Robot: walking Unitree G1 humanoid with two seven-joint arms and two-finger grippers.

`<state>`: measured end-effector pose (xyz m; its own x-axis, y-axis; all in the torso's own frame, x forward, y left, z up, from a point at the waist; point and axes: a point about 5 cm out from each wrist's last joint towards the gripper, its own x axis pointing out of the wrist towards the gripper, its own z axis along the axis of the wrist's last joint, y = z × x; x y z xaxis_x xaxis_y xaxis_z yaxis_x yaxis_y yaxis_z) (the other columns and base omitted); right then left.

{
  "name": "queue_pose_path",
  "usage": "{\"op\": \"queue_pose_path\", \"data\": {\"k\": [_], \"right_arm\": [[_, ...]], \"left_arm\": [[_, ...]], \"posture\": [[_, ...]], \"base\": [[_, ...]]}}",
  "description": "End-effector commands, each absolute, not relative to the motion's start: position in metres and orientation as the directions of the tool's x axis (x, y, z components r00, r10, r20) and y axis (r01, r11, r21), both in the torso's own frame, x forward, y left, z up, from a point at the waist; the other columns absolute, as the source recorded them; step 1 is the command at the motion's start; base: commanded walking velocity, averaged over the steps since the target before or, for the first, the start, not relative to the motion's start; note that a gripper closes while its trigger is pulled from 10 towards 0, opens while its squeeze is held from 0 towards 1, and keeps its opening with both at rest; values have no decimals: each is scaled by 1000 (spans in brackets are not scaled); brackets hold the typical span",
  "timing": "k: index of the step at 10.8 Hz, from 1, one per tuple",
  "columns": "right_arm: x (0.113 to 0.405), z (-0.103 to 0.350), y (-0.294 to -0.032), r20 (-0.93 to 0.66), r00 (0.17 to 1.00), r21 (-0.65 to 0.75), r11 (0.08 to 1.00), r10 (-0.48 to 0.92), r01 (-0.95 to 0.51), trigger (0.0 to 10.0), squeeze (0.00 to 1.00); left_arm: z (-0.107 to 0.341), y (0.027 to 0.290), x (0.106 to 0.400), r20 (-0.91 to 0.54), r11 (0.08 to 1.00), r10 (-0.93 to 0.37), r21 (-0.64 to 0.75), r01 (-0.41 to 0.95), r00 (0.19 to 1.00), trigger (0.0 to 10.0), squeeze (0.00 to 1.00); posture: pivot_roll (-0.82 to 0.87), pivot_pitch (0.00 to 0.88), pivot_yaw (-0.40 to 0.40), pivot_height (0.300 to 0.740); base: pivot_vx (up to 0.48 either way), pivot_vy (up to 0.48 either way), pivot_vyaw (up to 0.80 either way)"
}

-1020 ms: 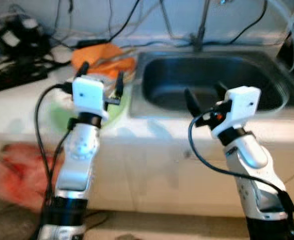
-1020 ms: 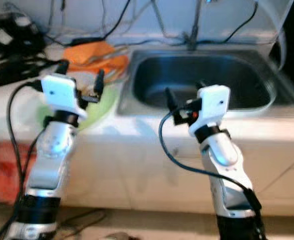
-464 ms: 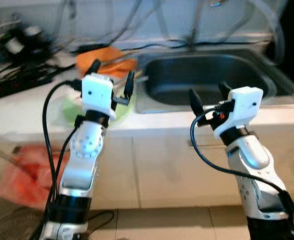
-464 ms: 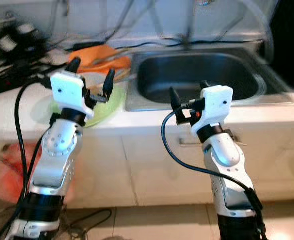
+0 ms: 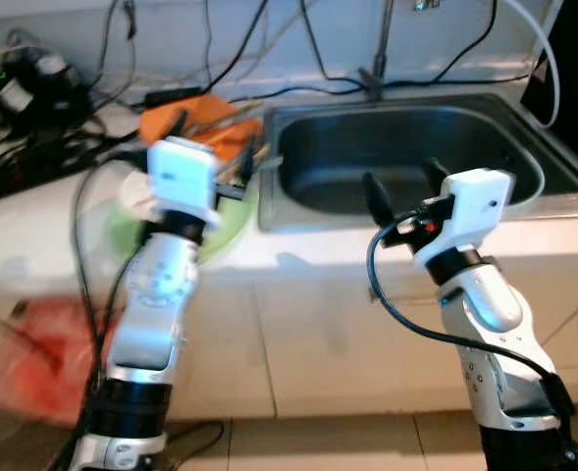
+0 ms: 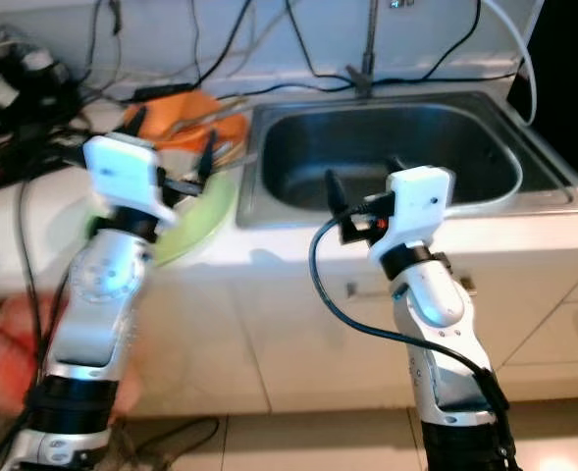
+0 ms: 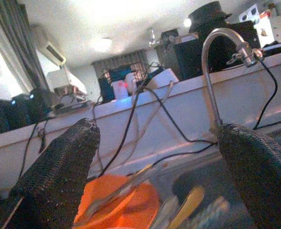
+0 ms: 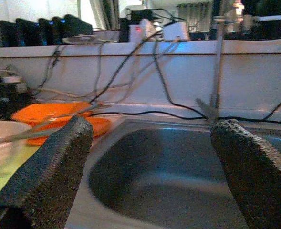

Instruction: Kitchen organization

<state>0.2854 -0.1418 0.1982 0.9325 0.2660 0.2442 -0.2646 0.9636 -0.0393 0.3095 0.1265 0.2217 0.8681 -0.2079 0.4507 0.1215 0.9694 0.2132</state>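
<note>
I stand before a white counter (image 5: 33,231) with a steel sink (image 5: 406,147). My left gripper (image 5: 213,147) is open and held above a green plate (image 5: 220,218) left of the sink. An orange plate (image 5: 185,113) with chopsticks lies behind it, also in the left wrist view as the orange plate (image 7: 116,210). My right gripper (image 5: 403,184) is open in front of the sink's near rim, and its camera looks into the sink basin (image 8: 169,176). Nothing sits between either pair of fingers.
A tap (image 5: 379,54) rises behind the sink. Black cables and power strips (image 5: 33,108) crowd the back left of the counter. A red bag (image 5: 43,343) lies low at the left by the cabinet fronts (image 5: 318,334). Tiled floor (image 5: 318,446) runs below.
The view has tilted and shifted as I move. My left arm is blurred, drifting slightly left over the green plate. Both grippers stay open.
</note>
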Motion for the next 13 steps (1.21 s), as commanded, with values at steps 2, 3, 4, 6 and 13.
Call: {"op": "queue_pose_path", "data": {"k": [2, 3, 4, 6, 13], "right_arm": [[286, 201, -146, 255, 934, -47, 968, 252, -248, 10000, 0], [286, 201, -145, 255, 933, -48, 967, 253, -249, 10000, 0], [286, 200, -145, 253, 932, -49, 966, 258, -254, 10000, 0], [286, 200, -143, 248, 930, -49, 963, 270, -266, 10000, 0], [283, 194, -137, 167, 912, -25, 926, 375, -376, 10000, 0]], "left_arm": [[225, 120, 309, 460, 967, -227, 213, 142, 859, 10000, 0], [225, 120, 308, 461, 968, -223, 211, 138, 859, 10000, 0], [225, 119, 307, 465, 963, -233, 235, 135, 854, 10000, 0], [219, 110, 301, 459, 915, -348, 356, 189, 817, 10000, 0], [199, 94, 292, 354, 800, -539, 500, 332, 765, 10000, 0]], "posture": [[55, 0, 71, 740], [57, 0, 70, 740], [57, 0, 70, 740], [60, 0, 67, 740], [59, 0, 60, 740]], "base": [[441, 0, 0], [0, 0, 0], [0, 0, 0], [0, 0, 0], [0, 0, 0]]}}
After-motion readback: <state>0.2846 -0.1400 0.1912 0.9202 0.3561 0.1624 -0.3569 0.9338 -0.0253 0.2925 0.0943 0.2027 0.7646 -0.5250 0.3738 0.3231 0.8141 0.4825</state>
